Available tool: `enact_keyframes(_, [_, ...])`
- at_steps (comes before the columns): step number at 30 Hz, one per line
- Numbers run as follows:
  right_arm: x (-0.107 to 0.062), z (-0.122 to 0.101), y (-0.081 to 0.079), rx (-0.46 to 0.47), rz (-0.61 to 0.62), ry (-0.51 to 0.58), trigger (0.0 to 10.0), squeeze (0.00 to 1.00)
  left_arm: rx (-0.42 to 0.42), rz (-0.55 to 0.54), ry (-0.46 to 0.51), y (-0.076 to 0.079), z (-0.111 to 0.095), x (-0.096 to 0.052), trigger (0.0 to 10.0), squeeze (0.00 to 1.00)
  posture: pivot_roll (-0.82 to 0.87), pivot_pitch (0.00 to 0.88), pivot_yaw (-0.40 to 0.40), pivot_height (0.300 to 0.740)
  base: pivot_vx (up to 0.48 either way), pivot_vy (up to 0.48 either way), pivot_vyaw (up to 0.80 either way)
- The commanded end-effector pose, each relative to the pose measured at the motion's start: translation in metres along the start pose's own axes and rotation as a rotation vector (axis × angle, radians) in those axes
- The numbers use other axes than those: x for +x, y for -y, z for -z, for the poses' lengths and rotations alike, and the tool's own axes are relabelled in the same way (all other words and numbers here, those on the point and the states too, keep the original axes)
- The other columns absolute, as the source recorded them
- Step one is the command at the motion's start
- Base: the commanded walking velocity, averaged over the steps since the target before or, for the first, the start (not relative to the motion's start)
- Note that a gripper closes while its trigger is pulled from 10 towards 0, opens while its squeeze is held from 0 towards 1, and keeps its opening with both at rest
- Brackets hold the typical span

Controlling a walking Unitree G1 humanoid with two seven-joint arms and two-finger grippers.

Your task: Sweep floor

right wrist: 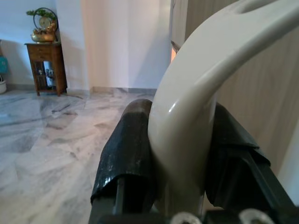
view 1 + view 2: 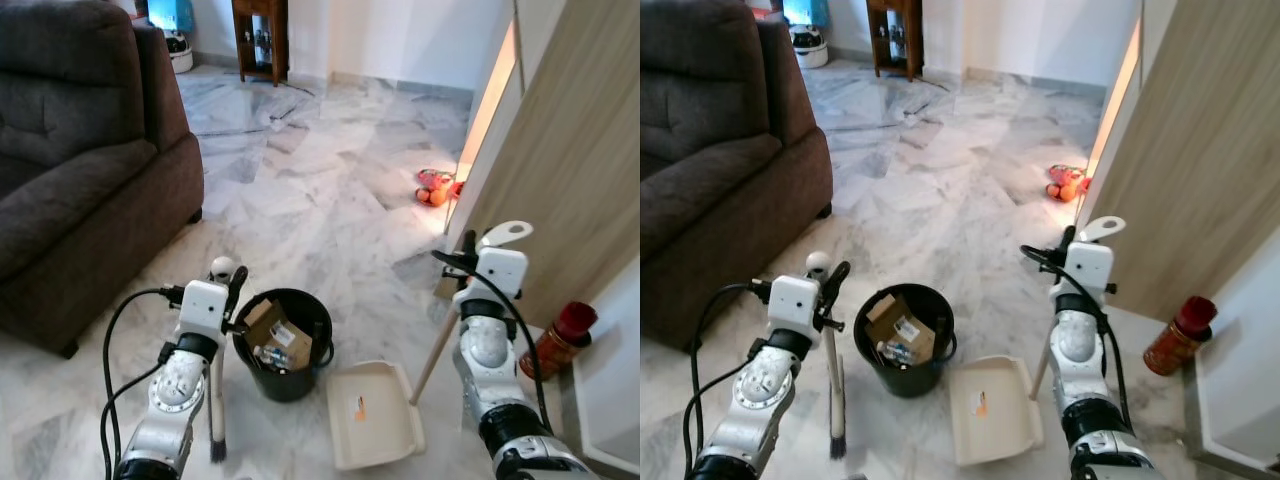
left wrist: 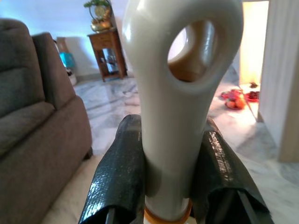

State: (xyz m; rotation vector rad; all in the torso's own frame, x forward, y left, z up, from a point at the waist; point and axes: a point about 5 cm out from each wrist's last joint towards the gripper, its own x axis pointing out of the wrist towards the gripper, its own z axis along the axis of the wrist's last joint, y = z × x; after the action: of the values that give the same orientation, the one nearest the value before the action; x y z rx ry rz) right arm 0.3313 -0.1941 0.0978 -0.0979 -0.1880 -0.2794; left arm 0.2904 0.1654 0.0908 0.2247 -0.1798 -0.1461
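Cream broom handle (image 3: 180, 116) sits clamped between both fingers of the left gripper (image 3: 175, 186), its bristle end on the floor beside the black bin (image 2: 283, 343). Right gripper (image 1: 180, 172) is clenched on the dustpan handle (image 1: 196, 107); the dustpan (image 2: 372, 415) rests below those jaws.

We cannot make out the small scraps inside the bin (image 2: 283, 340). The sofa (image 2: 70, 160) runs off the frame's edge, and the red bottle (image 2: 556, 340) sits partly behind our right arm's cable.
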Motion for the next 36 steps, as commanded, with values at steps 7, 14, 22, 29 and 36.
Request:
enact_keyframes(7, [0.004,-0.007,-0.001,0.007,-0.004,0.041,10.0,0.00,0.017,0.005,0.042,-0.003,-0.009,0.006,10.0,0.00,0.05,0.000,-0.037,0.740,-0.319,0.000,0.00])
enact_keyframes(14, [0.003,-0.007,-0.005,0.013,-0.022,0.043,10.0,0.00,0.015,0.012,0.040,-0.001,-0.008,0.006,10.0,0.00,0.04,0.000,-0.032,0.740,-0.320,0.000,0.00])
enact_keyframes(22, [0.000,-0.006,-0.006,0.017,-0.032,0.046,10.0,0.00,0.022,0.021,0.036,0.001,-0.007,0.008,10.0,0.00,0.03,0.000,-0.030,0.740,-0.190,0.000,0.00])
enact_keyframes(29, [-0.001,-0.005,0.002,0.019,-0.020,0.052,10.0,0.00,0.019,0.037,0.028,0.005,-0.005,0.011,10.0,0.00,0.01,0.000,-0.031,0.740,0.000,0.000,0.00])
enact_keyframes(36, [0.001,-0.004,0.011,0.012,-0.003,0.041,10.0,0.00,0.011,0.043,0.034,0.008,-0.006,0.015,10.0,0.00,0.01,0.000,-0.037,0.740,0.000,0.000,-0.39])
